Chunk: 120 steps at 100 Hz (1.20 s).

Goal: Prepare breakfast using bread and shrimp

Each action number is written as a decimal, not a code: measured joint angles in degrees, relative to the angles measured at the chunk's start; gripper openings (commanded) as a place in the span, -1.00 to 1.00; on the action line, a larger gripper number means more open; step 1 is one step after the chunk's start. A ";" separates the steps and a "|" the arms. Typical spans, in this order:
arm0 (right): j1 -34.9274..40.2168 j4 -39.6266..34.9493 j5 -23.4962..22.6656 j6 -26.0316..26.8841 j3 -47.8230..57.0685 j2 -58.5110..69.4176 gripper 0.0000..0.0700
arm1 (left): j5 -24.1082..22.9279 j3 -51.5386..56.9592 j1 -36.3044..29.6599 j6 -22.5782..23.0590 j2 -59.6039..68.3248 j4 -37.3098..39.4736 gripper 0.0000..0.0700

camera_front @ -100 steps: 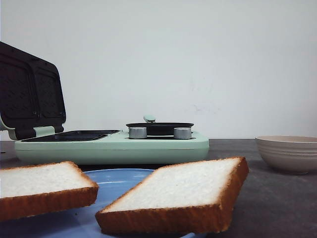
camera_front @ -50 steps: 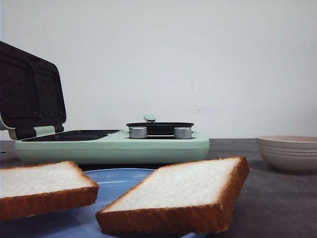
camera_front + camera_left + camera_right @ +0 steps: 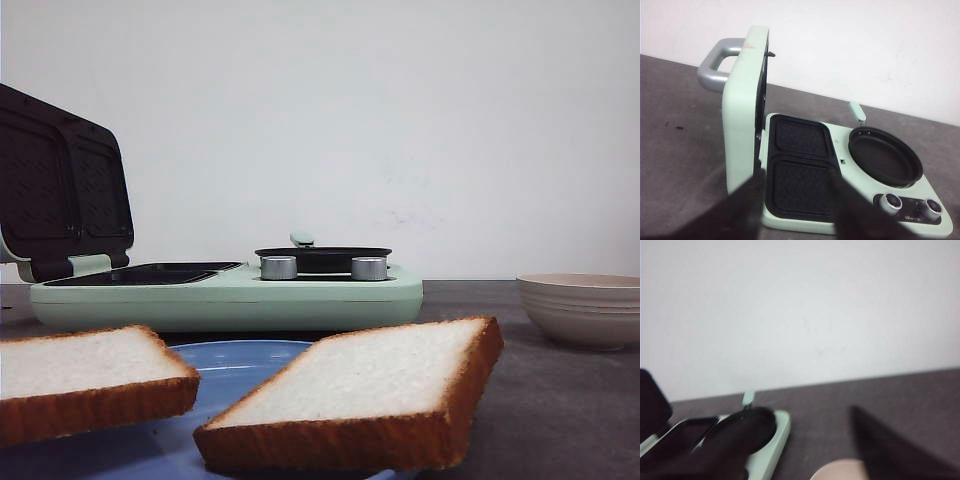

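Note:
Two slices of bread lie on a blue plate [image 3: 235,365] close to the front camera, one at the left [image 3: 85,375] and one at the right [image 3: 375,385]. No shrimp shows in any view. Neither gripper appears in the front view. In the left wrist view my left gripper [image 3: 795,176] is open and empty, hanging over the near grill plate [image 3: 800,187] of the mint-green sandwich maker [image 3: 225,295]. My right gripper [image 3: 800,432] is open and empty too, above the table between the maker's round pan [image 3: 747,427] and a beige bowl [image 3: 840,471].
The sandwich maker's lid [image 3: 60,185] stands open at the left, its grey handle [image 3: 715,65] behind. The round pan [image 3: 322,258] and two knobs [image 3: 278,267] are on its right half. The beige bowl [image 3: 585,305] sits at the right on the dark table [image 3: 540,400].

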 measured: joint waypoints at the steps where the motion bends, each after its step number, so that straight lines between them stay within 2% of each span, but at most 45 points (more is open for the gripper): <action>1: 0.09 -0.22 -0.02 0.07 0.00 0.00 0.61 | 0.00 0.00 0.00 -0.02 0.00 -0.24 0.06; 4: 0.31 -0.90 -0.02 0.26 0.00 0.00 0.61 | 0.02 -0.02 0.00 -0.11 0.02 -1.11 0.10; 12: 0.74 -2.14 -0.04 0.50 0.00 0.00 0.61 | 0.81 -0.02 0.00 -1.09 0.24 -3.43 0.36; 30: 1.03 -4.74 -2.21 3.06 0.00 0.72 0.60 | 6.78 -0.02 0.00 -4.50 1.95 -11.76 0.36; 45: 1.03 -7.43 -7.48 4.55 0.02 4.33 0.60 | 11.63 -0.02 0.00 -5.33 8.52 -18.84 0.36; 53: 1.49 -7.43 -9.25 4.96 0.02 5.29 0.60 | 15.39 -0.02 0.00 -5.44 12.85 -19.98 0.36; 74: 3.52 -7.43 -9.42 5.03 0.07 4.87 0.60 | 29.09 -0.02 0.00 -5.73 24.81 -23.19 0.36; 82: 4.33 -7.98 -9.42 5.03 0.07 4.87 0.60 | 33.16 0.00 0.00 -4.42 29.27 -25.57 0.36; 102: 6.80 -8.50 -9.42 4.66 0.07 4.90 0.60 | 33.53 0.00 0.00 0.04 35.63 -29.88 0.36; 120: 8.72 -8.50 -9.29 3.56 0.07 4.90 0.60 | 30.38 0.15 0.00 1.99 36.11 -29.57 0.36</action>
